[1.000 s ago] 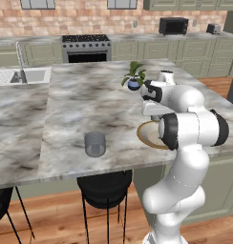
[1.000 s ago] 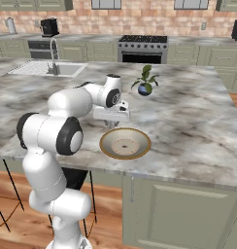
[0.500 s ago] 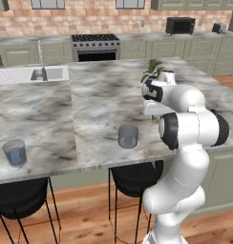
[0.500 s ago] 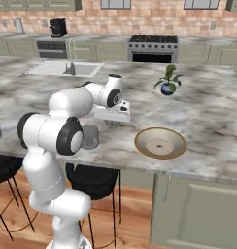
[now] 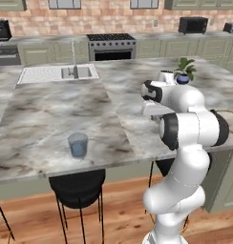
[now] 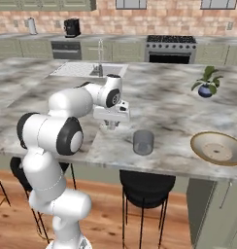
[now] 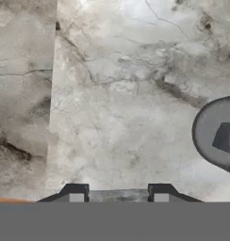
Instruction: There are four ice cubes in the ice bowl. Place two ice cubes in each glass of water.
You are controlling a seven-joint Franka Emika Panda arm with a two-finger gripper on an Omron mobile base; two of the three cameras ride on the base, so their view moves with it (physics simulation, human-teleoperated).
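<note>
Fingers are pointing down at the marble desk, open with a wide gap, and I honestly can't tell if they've got anything pinched between them. In the hand view the two dark tips poke up at the bottom with bare marble beyond them

One glass of water stands just to the right of the fingers in the right base view, close but not touching, near the front edge of the desk. Same glass is cut off by the right edge of the hand view, and there's a bluish block sitting in it. Looks like an ice cube, but it's half out of frame so don't quote me

The ice bowl is further right along the front edge, well apart from the fingers, with that glass between them. The bowl looks empty

A second glass of water shows in the left base view, way off to the left of the arm, also near the front edge of the desk

Background stuff: small blue plant pot towards the back right, sink at the far left, black stools tucked under the front
</note>
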